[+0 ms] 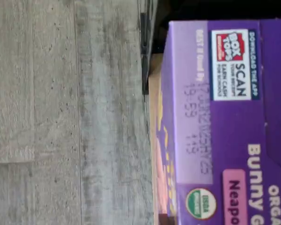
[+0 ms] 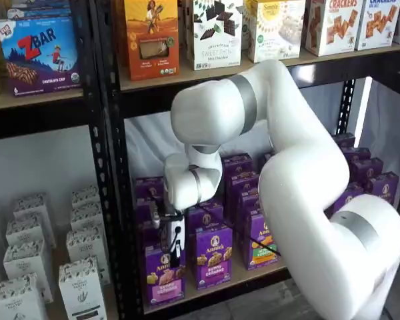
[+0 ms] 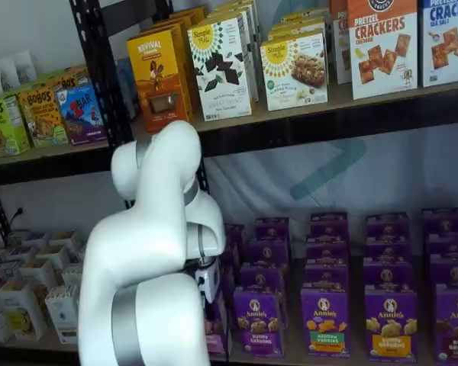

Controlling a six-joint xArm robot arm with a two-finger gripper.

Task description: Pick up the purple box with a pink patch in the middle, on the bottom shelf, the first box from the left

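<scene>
Gripper low (image 2: 175,248), right at purple box (image 2: 164,277); box standing upright at front-left of bottom shelf (image 2: 253,277), long axis vertical, lying toward 6 o'clock of fingers. Finger gap hidden: cannot tell grip state.

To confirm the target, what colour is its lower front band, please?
Pink, clearest in a shelf view on the purple box.

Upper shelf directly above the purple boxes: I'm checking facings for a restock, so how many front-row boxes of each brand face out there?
Orange Revival box: 1
Simple Mills boxes: 2
Crackers boxes: 3
Total: 6 front faces showing
</scene>
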